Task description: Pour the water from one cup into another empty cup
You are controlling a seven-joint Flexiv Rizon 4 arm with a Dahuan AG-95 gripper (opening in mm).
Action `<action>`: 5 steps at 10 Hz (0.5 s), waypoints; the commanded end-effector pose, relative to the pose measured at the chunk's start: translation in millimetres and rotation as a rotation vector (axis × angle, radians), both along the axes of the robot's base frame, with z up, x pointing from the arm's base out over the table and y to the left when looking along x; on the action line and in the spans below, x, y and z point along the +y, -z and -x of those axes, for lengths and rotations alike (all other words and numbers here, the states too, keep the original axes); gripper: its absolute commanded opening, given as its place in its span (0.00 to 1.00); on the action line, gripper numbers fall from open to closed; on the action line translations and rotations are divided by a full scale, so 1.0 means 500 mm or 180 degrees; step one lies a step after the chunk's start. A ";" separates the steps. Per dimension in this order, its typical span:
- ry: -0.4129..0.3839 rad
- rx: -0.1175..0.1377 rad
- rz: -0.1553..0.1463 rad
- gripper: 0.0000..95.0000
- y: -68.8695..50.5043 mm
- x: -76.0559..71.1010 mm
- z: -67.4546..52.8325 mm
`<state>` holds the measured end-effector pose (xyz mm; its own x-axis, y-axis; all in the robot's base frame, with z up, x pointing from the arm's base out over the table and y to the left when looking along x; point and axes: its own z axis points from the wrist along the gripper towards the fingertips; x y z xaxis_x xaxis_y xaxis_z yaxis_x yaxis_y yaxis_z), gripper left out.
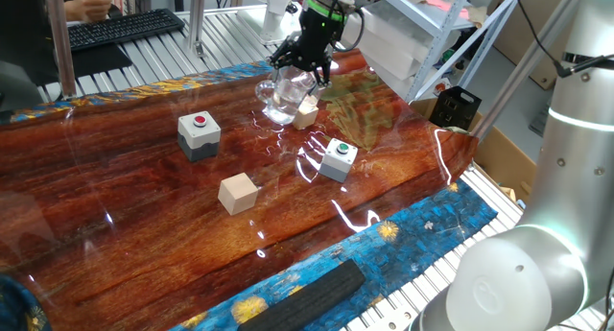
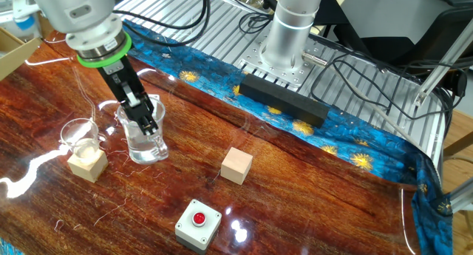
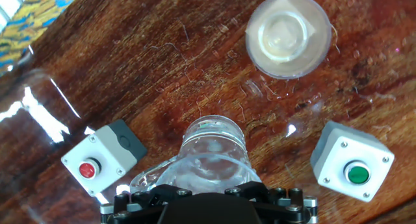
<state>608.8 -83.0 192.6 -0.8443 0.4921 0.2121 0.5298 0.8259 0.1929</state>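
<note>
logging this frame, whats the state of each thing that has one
mug: held in the air above the table, a little water in it, tool around it
small cup: upright, standing on a wooden cube, looks empty
tool: open wide, fingers down either side of the mug; it grips the mug
red button box: upright, untouched
green button box: upright, untouched
loose cube: flat on the table, alone

The Flexiv Rizon arm (image 2: 81,15) is glossy silver-grey, with a bright green ring above its wrist. Its black gripper (image 2: 140,120) has 2 slim dark fingers (image 2: 131,100); small silver screws line the mount, and black cables loop beside it.
</note>
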 end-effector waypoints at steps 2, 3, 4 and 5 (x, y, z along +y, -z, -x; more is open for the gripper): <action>-0.0366 -0.0106 0.0142 0.00 0.004 0.006 0.009; -0.0402 -0.0121 0.0151 0.00 0.006 0.009 0.012; -0.0460 -0.0141 0.0188 0.00 0.008 0.012 0.015; -0.0533 -0.0150 0.0243 0.00 0.011 0.014 0.018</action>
<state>599.0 -76.1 187.7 -0.9184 0.3701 0.1399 0.3894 0.9081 0.1538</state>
